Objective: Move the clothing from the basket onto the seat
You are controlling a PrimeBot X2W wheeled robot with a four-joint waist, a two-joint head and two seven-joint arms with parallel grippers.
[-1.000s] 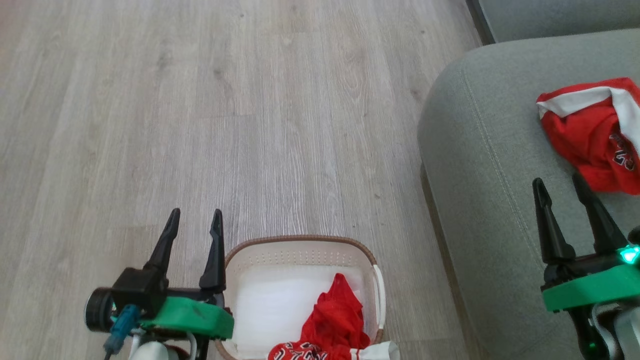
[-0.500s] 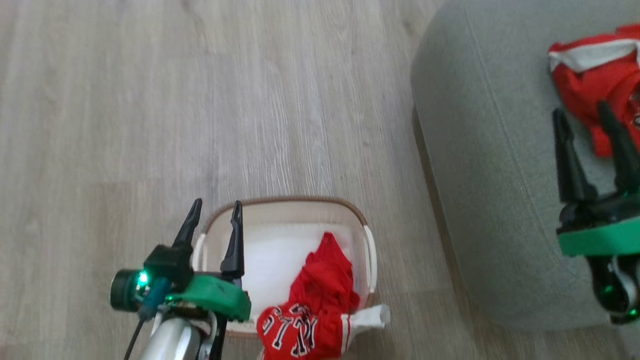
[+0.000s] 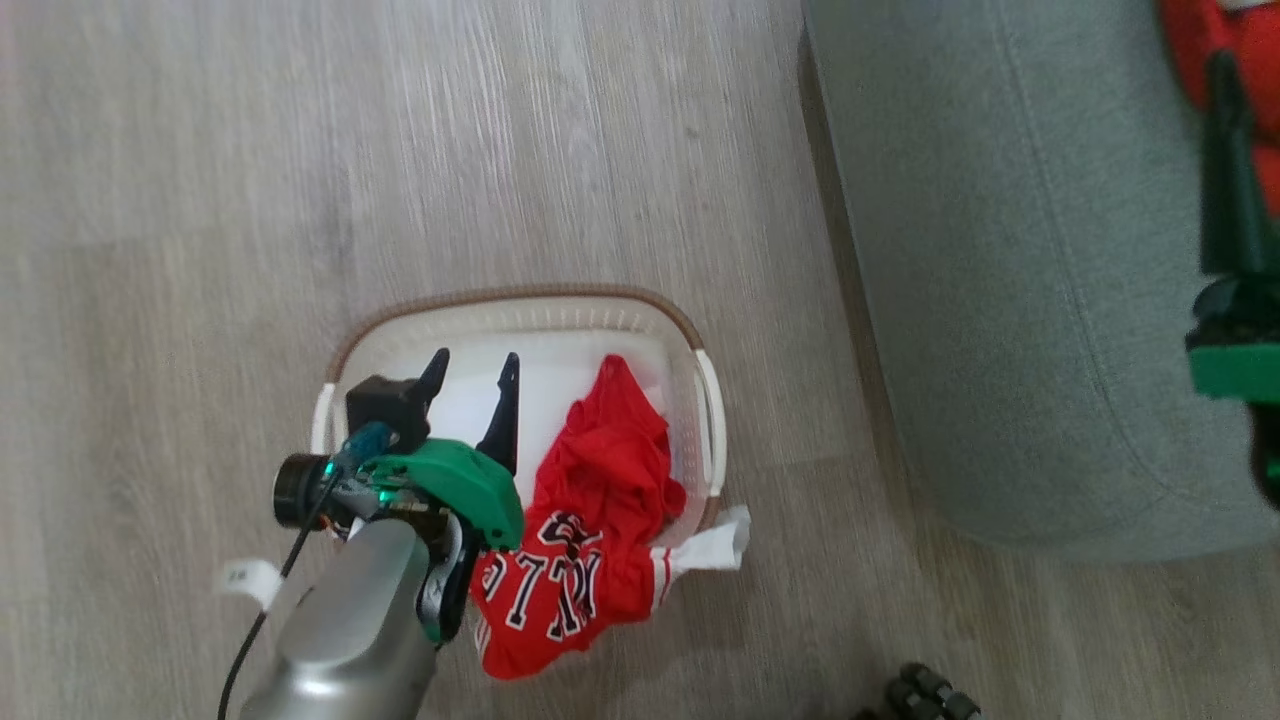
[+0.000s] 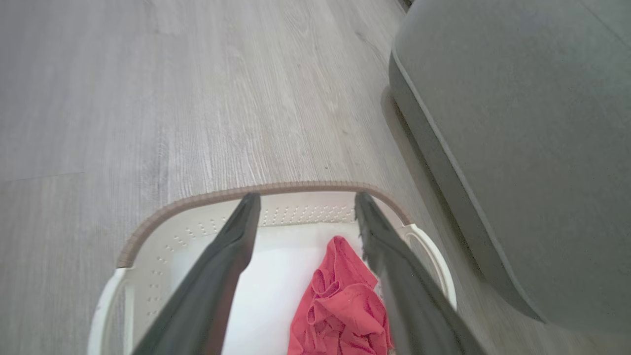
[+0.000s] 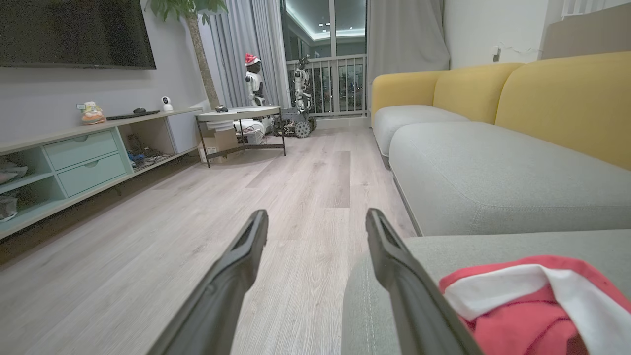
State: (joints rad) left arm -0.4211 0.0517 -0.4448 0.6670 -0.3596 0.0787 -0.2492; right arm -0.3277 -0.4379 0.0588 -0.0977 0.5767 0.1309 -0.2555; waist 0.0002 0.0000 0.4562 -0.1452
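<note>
The cream basket (image 3: 520, 312) with its brown rim stands on the wood floor. A red garment with black-and-white lettering (image 3: 575, 520) lies in its right half and spills over the near rim. My left gripper (image 3: 473, 372) hangs open over the basket's left half, beside that garment (image 4: 340, 301), touching nothing. The other red garment, with a white stripe (image 5: 537, 301), rests on the grey-green seat (image 3: 1000, 260). At the right edge my right gripper (image 5: 315, 217) is open and empty, above the seat beside that garment (image 3: 1215, 30).
Wood floor (image 3: 250, 170) spreads left of and beyond the basket. A white tag (image 3: 245, 578) shows by my left forearm. Dark wheels (image 3: 925, 692) show at the bottom. Far off stand a low table (image 5: 239, 123), a TV shelf (image 5: 74, 153) and yellow sofa backs (image 5: 542, 93).
The head camera has tilted down, so the whole scene slid up and the basket now shows whole. My left gripper has moved right, from beside the basket to over its inside.
</note>
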